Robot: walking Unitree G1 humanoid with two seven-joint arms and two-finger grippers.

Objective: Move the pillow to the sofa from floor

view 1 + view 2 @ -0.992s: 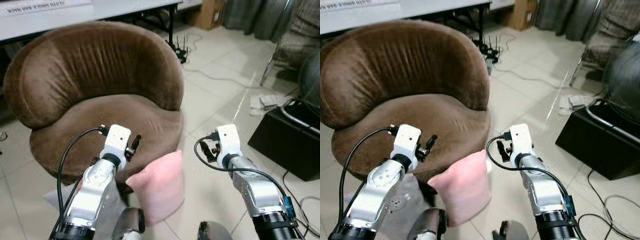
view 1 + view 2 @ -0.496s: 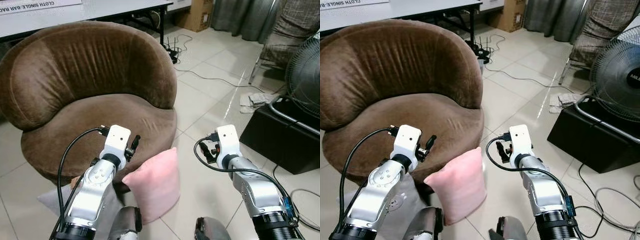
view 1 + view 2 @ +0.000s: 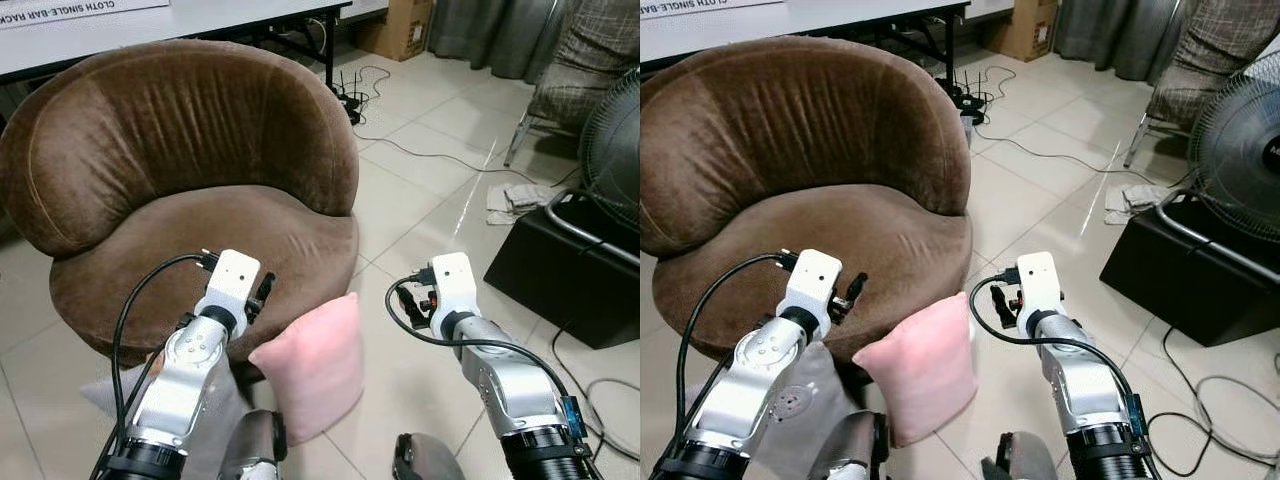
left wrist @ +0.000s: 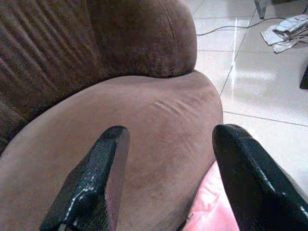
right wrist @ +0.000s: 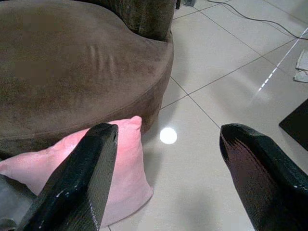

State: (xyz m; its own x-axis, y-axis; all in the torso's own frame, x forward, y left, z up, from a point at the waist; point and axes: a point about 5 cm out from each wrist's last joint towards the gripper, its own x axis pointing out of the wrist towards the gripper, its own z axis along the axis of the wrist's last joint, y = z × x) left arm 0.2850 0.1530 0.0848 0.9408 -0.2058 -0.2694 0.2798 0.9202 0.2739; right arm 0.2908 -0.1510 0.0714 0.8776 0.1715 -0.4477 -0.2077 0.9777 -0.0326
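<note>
The left gripper hangs with its two black fingers spread wide, holding nothing, poised above the front edge of the brown sofa seat. The right gripper is likewise spread wide and empty, held over the tiled floor just beside the sofa's front right corner. Both silver arms reach forward from the robot's body, bent at the elbow, wrists raised and level with each other, a black cable looping from each wrist.

Between the two arms and below them stands the pink pillow, upright on the floor and leaning against the sofa's front edge. A grey pillow lies on the floor beneath the left arm, next to the pink one.

The sofa is a round, tub-shaped seat with a high curved back. Behind it runs a white desk. To the right sit a black box with a fan above it, cables trailing across the tiles, a crumpled rag and a cardboard box further back.
</note>
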